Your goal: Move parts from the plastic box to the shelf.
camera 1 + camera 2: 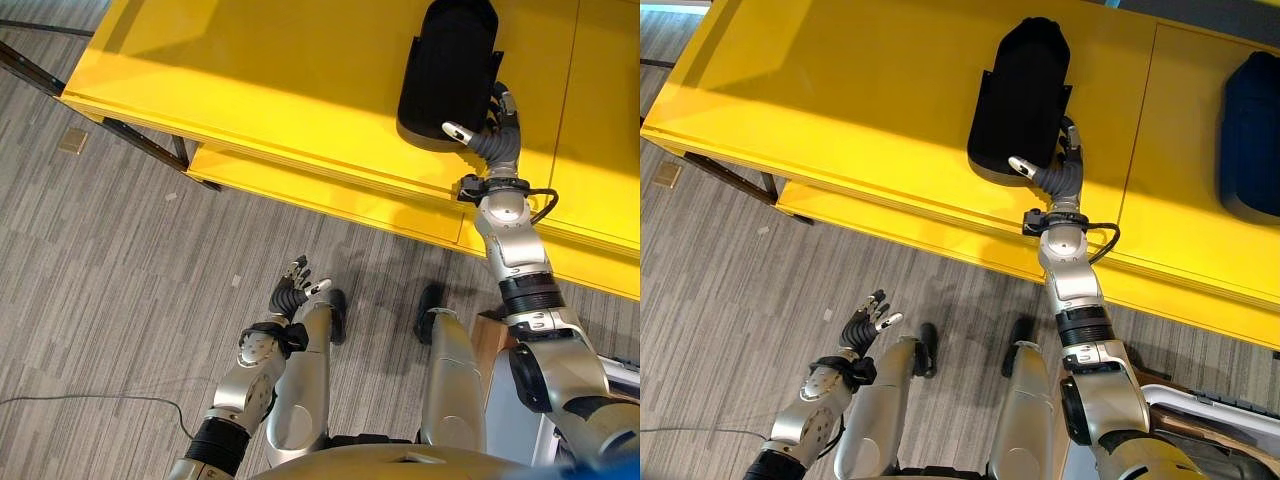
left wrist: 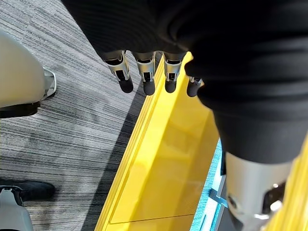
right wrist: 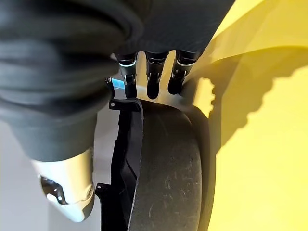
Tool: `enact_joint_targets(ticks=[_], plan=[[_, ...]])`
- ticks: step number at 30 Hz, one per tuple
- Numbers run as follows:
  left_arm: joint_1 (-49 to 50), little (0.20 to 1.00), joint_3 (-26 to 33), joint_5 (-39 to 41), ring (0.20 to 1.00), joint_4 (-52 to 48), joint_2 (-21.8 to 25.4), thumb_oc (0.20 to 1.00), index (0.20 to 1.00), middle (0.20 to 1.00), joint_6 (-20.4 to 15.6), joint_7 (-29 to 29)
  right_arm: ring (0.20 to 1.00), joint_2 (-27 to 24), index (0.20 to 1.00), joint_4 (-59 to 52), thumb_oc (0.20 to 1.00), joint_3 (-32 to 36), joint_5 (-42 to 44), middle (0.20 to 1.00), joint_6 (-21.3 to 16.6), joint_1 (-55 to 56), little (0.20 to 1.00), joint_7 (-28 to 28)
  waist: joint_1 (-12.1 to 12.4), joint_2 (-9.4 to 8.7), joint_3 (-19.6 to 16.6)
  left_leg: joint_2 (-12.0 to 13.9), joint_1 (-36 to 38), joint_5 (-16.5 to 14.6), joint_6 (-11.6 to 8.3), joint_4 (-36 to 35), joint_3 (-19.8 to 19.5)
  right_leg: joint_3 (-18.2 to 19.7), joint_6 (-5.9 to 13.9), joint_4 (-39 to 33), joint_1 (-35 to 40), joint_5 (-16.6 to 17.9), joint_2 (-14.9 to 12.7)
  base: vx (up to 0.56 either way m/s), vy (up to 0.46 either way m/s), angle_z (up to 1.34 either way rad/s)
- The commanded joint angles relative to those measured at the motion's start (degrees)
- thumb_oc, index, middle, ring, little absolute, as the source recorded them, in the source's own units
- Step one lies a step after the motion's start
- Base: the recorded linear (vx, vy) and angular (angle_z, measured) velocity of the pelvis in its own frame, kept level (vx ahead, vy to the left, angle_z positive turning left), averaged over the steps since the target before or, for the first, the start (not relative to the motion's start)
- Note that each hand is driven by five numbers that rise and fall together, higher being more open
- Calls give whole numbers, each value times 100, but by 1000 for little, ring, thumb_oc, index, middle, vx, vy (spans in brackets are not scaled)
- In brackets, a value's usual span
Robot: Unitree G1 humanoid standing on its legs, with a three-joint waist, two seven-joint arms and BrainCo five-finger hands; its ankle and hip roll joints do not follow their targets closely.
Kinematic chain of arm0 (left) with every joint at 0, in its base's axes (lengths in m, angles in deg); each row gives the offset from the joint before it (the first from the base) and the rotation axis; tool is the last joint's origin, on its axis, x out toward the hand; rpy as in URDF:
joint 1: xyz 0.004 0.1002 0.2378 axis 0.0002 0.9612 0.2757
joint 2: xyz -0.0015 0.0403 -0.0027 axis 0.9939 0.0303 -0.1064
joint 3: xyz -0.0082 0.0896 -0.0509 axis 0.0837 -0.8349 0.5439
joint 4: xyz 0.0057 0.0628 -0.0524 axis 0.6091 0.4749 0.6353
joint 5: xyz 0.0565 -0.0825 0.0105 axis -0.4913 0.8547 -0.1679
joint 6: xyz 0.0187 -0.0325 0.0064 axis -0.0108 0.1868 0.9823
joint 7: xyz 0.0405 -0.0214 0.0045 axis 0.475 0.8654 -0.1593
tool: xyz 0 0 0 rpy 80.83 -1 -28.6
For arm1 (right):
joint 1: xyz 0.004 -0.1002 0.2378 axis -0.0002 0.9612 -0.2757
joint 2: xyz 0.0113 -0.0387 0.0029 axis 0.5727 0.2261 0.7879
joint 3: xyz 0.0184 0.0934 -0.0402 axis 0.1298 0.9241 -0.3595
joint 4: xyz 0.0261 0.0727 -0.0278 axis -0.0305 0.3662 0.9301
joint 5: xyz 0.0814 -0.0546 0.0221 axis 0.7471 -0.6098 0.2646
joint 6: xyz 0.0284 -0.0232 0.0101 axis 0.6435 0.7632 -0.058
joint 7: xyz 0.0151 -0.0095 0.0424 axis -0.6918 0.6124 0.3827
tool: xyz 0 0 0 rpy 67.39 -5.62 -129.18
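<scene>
Right eye view shows the black part [image 1: 1020,95] lying on the yellow shelf [image 1: 840,90], long axis pointing away; right hand [image 1: 1055,165] is open at its near end (left hand [image 1: 865,325] hangs relaxed, empty).

**Black part on the yellow shelf**

The black part [image 1: 1020,95] lies flat on the top of the yellow shelf [image 1: 840,90], near its front edge. It is a long, matte moulding with a rounded far end and a thin flange along one side. My right hand [image 1: 1052,168] is at its near end, thumb on one side and fingers on the other, against its edge.
</scene>
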Motion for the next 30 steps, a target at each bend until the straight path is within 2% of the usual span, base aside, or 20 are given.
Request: enact_joint_targets(ticks=[1,13,17,28,30], plan=[[105,1000,-4,42,1000,-229,18,1000,1000,1000,-159,79,1000,127,1000,-208,1000,42,109,1000,-170,-18,1000,172,80,14,-4,228,2,123,-448,-81,-502,300,165,-125,262,347,-216,0,0,0],[58,1000,68,-124,1000,-345,68,1000,1000,1000,-221,57,1000,117,1000,-769,1000,307,109,1000,-186,530,1000,182,6,-48,-49,229,76,124,-462,-128,-496,302,181,-140,306,354,-215,0,0,0],[-188,1000,176,-1009,1000,-1131,413,1000,1000,1000,-405,-87,1000,227,1000,-2263,1000,925,-148,1000,-285,1657,1000,94,-162,-91,-66,271,253,139,-483,-265,-488,291,197,-165,398,306,-184,-4,-44,1],[-356,1000,509,-2095,1000,-1643,750,1000,1000,1000,-574,-323,1000,395,1000,-3392,1000,1298,-136,1000,-399,2775,1000,336,-304,-114,-129,338,655,254,-580,-699,-484,249,232,-466,735,303,-112,3,-33,-5],[-405,1000,677,-2642,1000,-1769,936,1000,1000,1000,-626,-409,1000,426,1000,-3525,1000,1418,-98,1000,-422,3098,1000,429,-341,-119,-164,359,822,316,-616,-888,-475,201,243,-629,896,301,-75,20,-47,-3]])
